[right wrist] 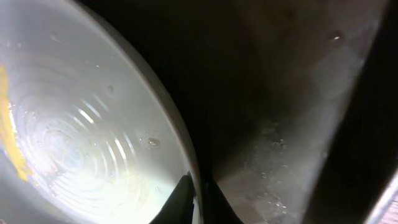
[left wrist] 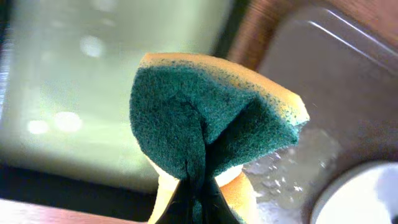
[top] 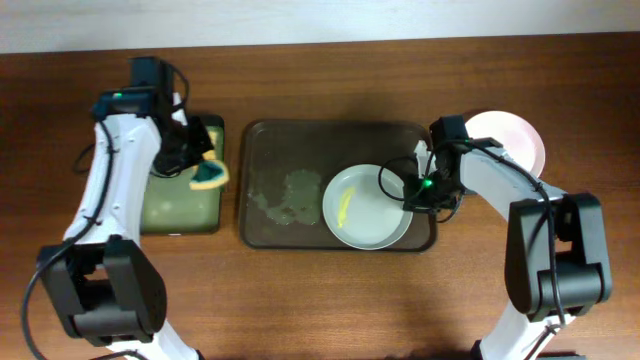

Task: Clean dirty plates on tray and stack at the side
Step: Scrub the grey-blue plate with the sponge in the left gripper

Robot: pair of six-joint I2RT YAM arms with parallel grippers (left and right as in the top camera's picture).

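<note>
A bluish-white plate (top: 365, 207) with a yellow smear lies at the right end of the dark brown tray (top: 262, 140). My right gripper (top: 412, 197) is shut on the plate's right rim; the right wrist view shows the rim (right wrist: 180, 149) pinched between the fingers (right wrist: 198, 202) and the smear at the left edge. A clean white plate (top: 512, 136) lies on the table right of the tray. My left gripper (top: 203, 165) is shut on a yellow sponge with a green scouring face (left wrist: 211, 115) and holds it over the small black tray (top: 180, 205).
Wet patches (top: 285, 192) cover the brown tray's middle floor. The small black tray with a greenish inside stands left of the brown tray. A corner of the brown tray and a plate rim (left wrist: 360, 199) show in the left wrist view.
</note>
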